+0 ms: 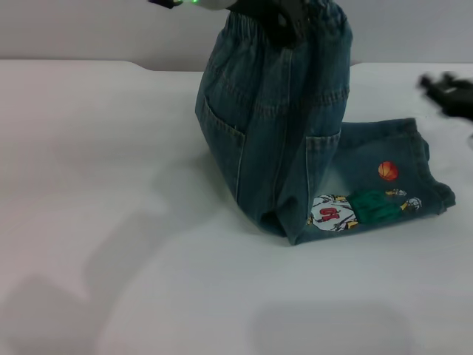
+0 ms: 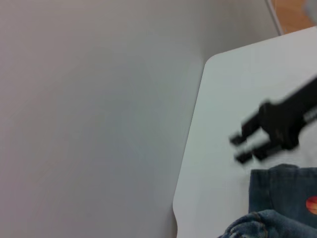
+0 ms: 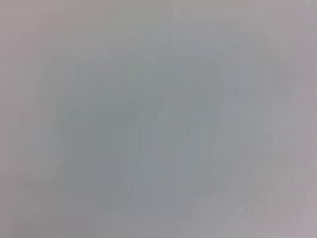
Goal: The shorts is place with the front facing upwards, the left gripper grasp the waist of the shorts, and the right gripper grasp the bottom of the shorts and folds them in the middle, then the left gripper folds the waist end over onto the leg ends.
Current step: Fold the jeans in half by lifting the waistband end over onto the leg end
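Note:
The blue denim shorts are folded lengthwise, and their waist is lifted high above the table. My left gripper is shut on the waist at the top edge of the head view. The leg ends lie flat on the table to the right, the cartoon player print facing up beside an orange basketball print. My right gripper hovers just beyond the hems, apart from the cloth. In the left wrist view the right gripper is open and empty, above the denim.
The white table stretches out on the left and front of the shorts. A grey wall stands behind its far edge. The table's rounded corner shows in the left wrist view. The right wrist view holds only a plain pale surface.

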Action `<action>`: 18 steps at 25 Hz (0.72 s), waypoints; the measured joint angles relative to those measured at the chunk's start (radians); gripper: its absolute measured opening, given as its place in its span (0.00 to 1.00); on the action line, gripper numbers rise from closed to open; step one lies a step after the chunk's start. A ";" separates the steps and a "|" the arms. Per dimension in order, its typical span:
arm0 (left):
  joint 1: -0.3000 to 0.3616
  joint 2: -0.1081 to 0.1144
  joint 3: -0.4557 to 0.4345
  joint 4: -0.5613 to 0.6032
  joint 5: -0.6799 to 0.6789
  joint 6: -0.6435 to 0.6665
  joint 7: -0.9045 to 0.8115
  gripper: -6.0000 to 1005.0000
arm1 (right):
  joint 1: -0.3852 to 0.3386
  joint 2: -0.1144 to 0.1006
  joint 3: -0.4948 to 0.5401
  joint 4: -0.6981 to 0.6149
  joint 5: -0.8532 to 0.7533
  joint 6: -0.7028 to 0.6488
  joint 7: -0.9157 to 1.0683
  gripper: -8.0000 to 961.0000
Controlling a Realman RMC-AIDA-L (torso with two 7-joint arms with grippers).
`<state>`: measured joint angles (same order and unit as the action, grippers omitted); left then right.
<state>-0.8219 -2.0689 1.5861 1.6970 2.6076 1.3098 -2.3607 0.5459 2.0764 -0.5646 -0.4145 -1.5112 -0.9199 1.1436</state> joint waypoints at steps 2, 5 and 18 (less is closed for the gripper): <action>0.009 0.000 0.005 0.000 -0.020 -0.015 0.000 0.05 | -0.039 -0.001 0.000 -0.049 0.064 -0.005 0.000 0.47; 0.022 0.000 0.013 -0.003 -0.051 -0.034 0.001 0.05 | -0.106 -0.003 0.000 -0.128 0.176 -0.022 -0.003 0.47; 0.074 0.002 0.104 -0.062 -0.141 -0.165 0.005 0.05 | -0.244 -0.006 0.006 -0.238 0.377 -0.106 -0.023 0.47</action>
<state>-0.7479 -2.0670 1.6905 1.6354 2.4665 1.1447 -2.3559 0.3022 2.0699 -0.5586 -0.6522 -1.1347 -1.0260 1.1211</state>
